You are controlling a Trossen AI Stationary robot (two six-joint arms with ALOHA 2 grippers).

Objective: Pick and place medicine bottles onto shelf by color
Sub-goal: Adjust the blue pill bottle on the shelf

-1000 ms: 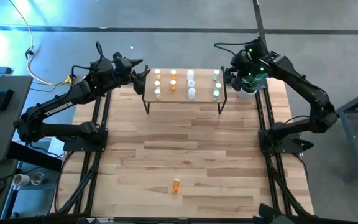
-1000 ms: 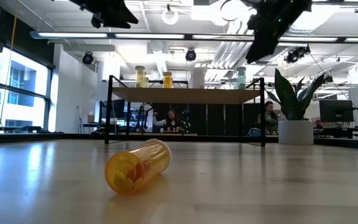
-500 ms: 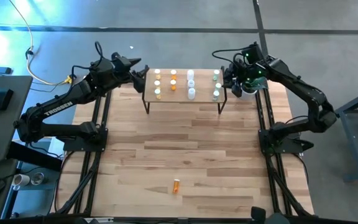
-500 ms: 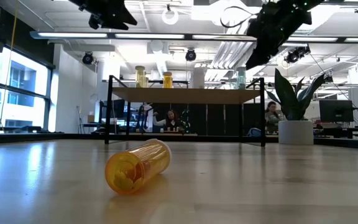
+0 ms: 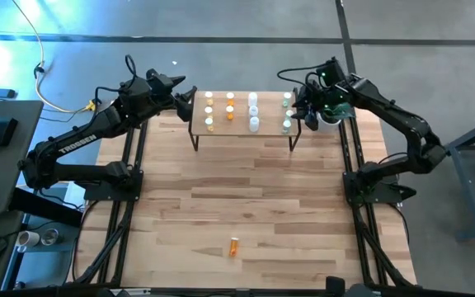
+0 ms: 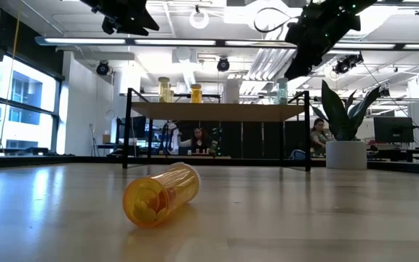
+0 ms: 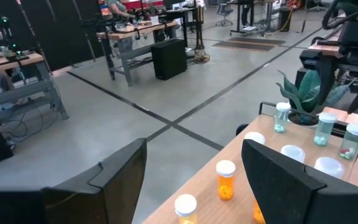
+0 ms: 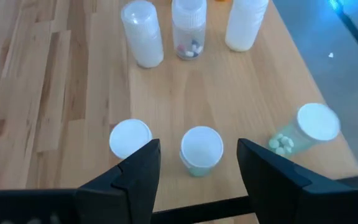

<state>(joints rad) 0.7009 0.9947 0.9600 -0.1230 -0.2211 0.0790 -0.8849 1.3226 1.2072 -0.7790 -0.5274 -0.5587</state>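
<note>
The shelf (image 5: 270,115) stands at the table's far middle with several medicine bottles upright on it: yellow (image 5: 209,111) and orange (image 5: 229,107) toward the left, white (image 5: 254,111) in the middle, clear greenish (image 5: 287,114) at the right end. One orange bottle (image 5: 234,245) lies on its side near the table's front edge, its closed base toward the low camera (image 6: 158,195). My left gripper (image 5: 190,92) hovers open just off the shelf's left end. My right gripper (image 5: 302,111) hangs open above the right end, slanting down, its fingers (image 8: 138,171) either side of a greenish bottle (image 8: 202,149) below them, without touching it.
A potted plant (image 6: 344,138) stands past the shelf's right end, close behind my right gripper. Bare tabletop (image 5: 237,181) stretches between the shelf and the lying bottle. People sit in the room beyond the table (image 6: 198,138).
My right gripper has come down and a little toward the shelf's right end, rolling and tipping as it went; it stays open. The bottles and the shelf have not moved.
</note>
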